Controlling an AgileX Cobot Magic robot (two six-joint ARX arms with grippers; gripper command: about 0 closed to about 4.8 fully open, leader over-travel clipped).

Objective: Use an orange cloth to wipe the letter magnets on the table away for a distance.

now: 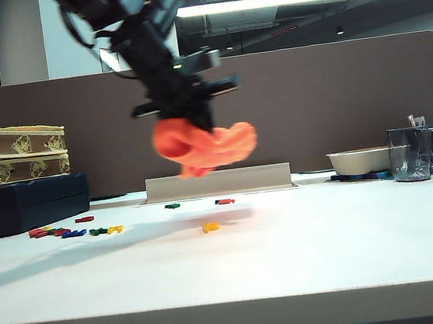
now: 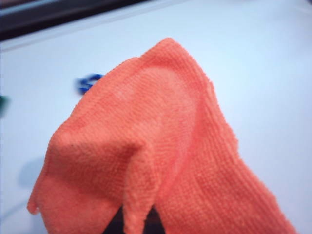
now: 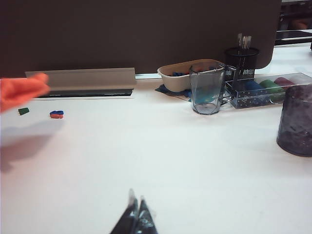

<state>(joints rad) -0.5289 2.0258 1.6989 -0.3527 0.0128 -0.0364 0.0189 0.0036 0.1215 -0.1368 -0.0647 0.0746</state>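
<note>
Orange cloth [image 1: 203, 148] clenched in left claw [image 1: 197, 129] above open table [image 1: 290, 255]; right claw [image 3: 136, 214] seemingly closed.

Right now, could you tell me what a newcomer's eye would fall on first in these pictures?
The orange cloth, bunched and hanging in the air from the shut left gripper above the middle of the table. Next, the letter magnets scattered on the white top, mostly at its left. The right gripper stays shut well above the table, holding nothing.

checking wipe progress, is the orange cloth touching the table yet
No, in the exterior view the orange cloth hangs from the left gripper well above the table.
</note>
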